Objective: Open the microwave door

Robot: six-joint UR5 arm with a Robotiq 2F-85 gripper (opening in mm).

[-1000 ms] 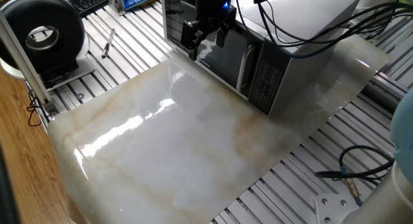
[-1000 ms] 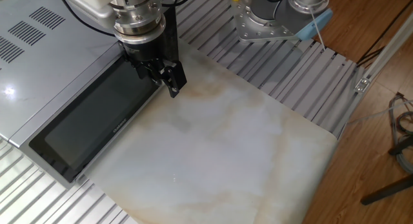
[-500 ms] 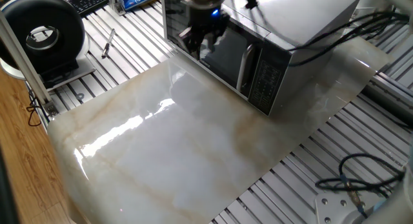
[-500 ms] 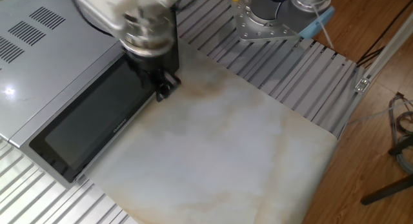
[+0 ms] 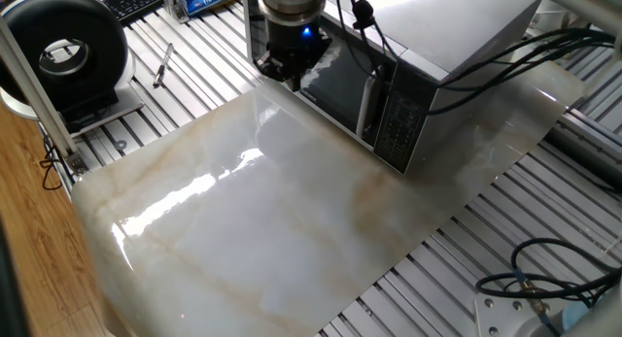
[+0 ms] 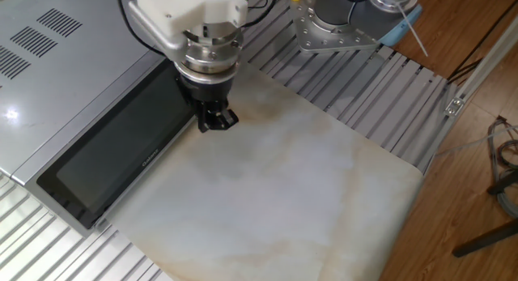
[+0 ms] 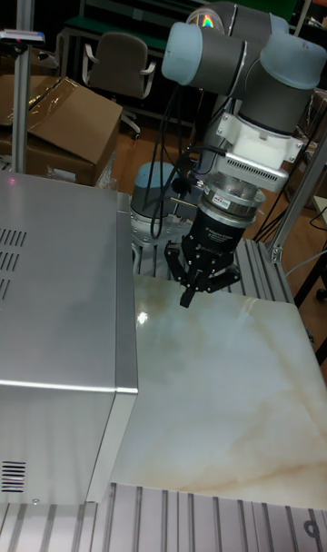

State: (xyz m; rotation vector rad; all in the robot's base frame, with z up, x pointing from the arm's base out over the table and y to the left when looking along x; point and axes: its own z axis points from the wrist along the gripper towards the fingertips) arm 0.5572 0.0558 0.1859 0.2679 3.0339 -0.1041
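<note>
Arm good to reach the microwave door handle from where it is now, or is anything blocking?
Probably yes. The gripper hangs in front of the closed microwave door, near its far edge from the handle. The marble tabletop before the door is bare, so a sideways move looks free; the trailing cables stay behind.

The gripper [image 7: 193,290] is held pointing downward from a near-vertical wrist [image 7: 224,214] (a blue light glows on its body), its black fingers [image 6: 220,120] drawn close together; whether they are fully closed cannot be judged
</note>
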